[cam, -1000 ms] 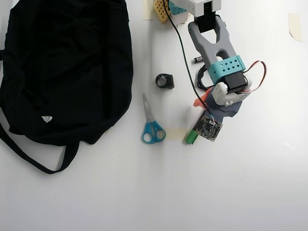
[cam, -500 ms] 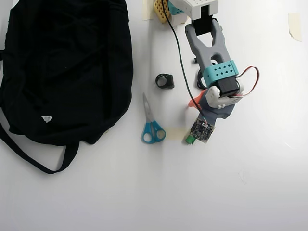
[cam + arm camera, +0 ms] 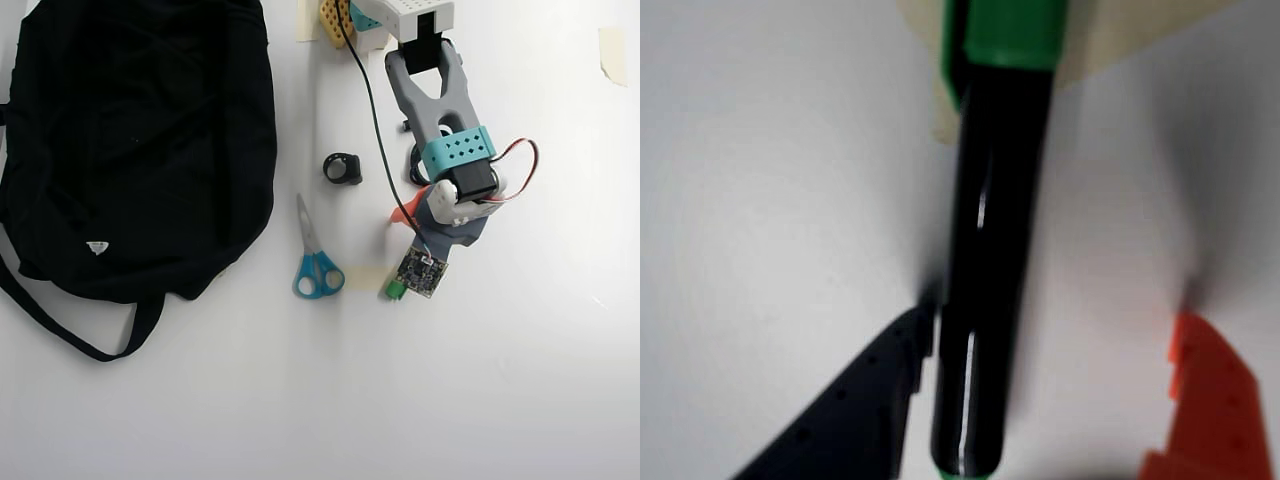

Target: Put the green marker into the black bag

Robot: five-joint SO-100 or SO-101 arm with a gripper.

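White tabletop (image 3: 300,400) fills both views. Wrist view: gripper (image 3: 1050,400) spread, dark finger (image 3: 855,410) at the left against the barrel of the green marker (image 3: 990,300), orange finger (image 3: 1205,400) well apart at the right; the green cap lies over beige tape (image 3: 1120,30). Overhead view: arm (image 3: 440,110) over the marker, cap end (image 3: 395,290) showing; blue-handled scissors (image 3: 315,260) beside it; a small black ring-shaped object (image 3: 342,168) beyond; black bag (image 3: 130,140) well apart at the left.

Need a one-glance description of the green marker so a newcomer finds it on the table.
Overhead, start at the big black bag on the left and go right past the blue-handled scissors. The green marker lies under the arm's claw, only its green cap peeking out. Wrist view shows its slim black barrel.
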